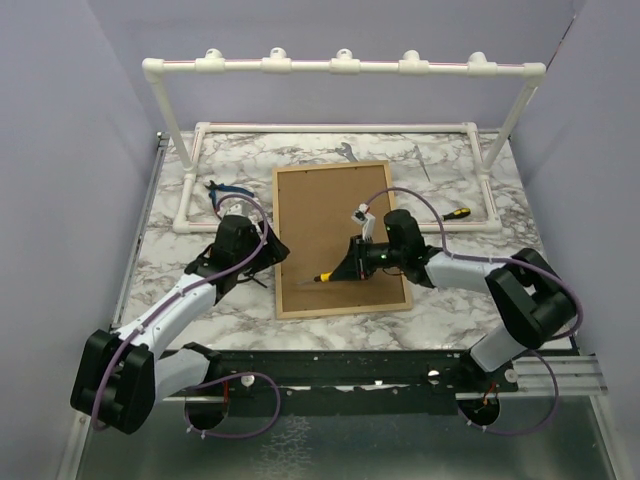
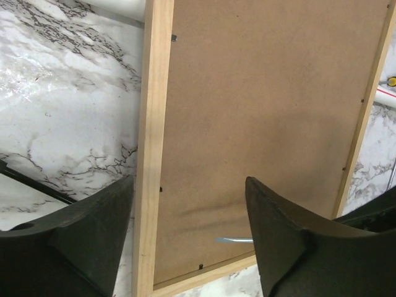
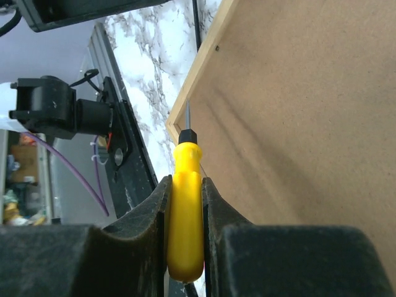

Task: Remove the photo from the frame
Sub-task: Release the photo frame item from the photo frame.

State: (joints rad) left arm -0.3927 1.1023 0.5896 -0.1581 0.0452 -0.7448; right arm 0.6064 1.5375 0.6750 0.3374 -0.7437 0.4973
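Observation:
The frame (image 1: 320,205) lies face down on the marble table, its brown fibreboard back (image 2: 266,105) up inside light-wood edging. The photo is hidden under that back. My right gripper (image 1: 347,270) is shut on a yellow-handled screwdriver (image 3: 185,216), held low over the back (image 3: 309,111). The screwdriver's blade (image 2: 232,239) points toward the frame's near-left corner. My left gripper (image 2: 189,185) is open and straddles the frame's left edging near that corner. One finger is over the marble and the other over the back, with nothing gripped.
A white PVC pipe rack (image 1: 340,66) borders the far side and both flanks of the table. A second yellow-and-black screwdriver (image 1: 457,212) lies right of the frame. A dark tool with blue grips (image 1: 225,192) lies to the frame's left. The black mounting rail (image 1: 400,365) runs along the near edge.

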